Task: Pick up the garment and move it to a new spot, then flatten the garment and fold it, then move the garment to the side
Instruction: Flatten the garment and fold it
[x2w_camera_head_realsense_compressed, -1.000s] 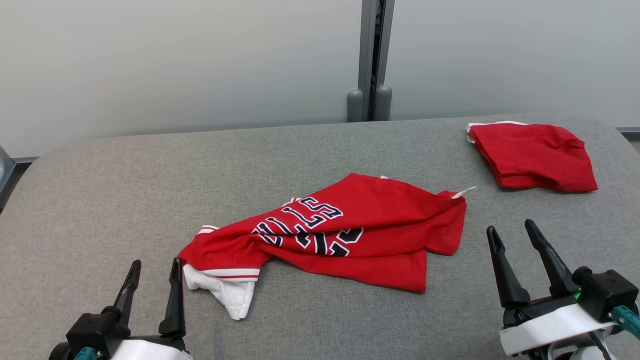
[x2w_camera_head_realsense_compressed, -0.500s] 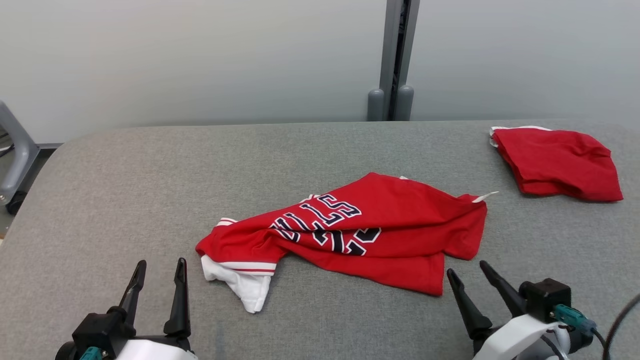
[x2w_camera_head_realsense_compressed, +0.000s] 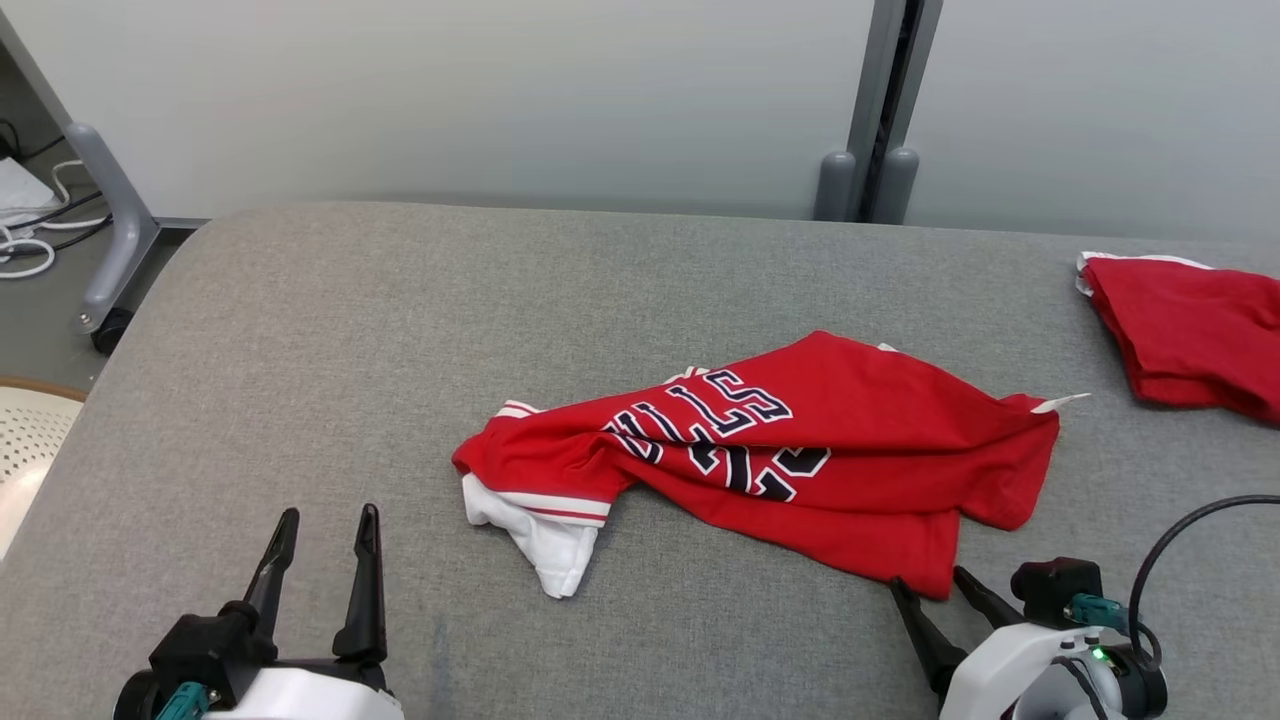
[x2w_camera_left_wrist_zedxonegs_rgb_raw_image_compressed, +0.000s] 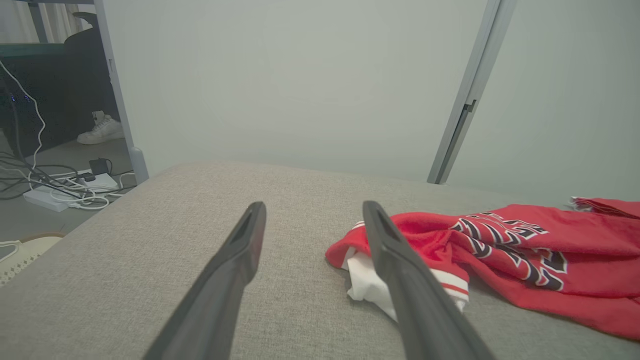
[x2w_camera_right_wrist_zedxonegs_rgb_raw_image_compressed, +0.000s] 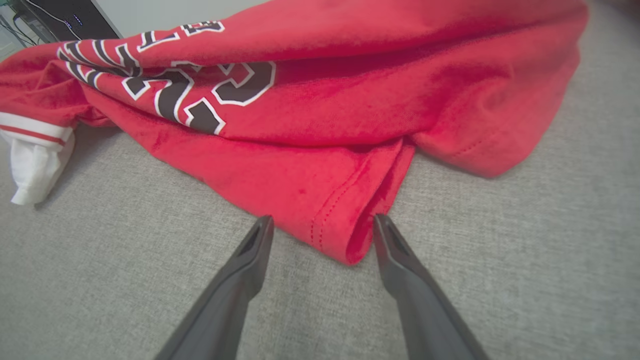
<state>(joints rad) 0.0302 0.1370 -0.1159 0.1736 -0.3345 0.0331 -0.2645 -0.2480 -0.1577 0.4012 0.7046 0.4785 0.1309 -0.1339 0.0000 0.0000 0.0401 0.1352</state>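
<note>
Garment corner between right fingers

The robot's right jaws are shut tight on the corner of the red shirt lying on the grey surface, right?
Not shut. The right jaws are open: in the right wrist view the two dark fingers stand apart, with the corner of the red shirt between their tips, not pinched. The shirt does lie on the grey surface.

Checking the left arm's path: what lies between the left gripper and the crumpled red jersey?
Bare grey surface; the head view shows it between the left gripper and the red jersey.
</note>
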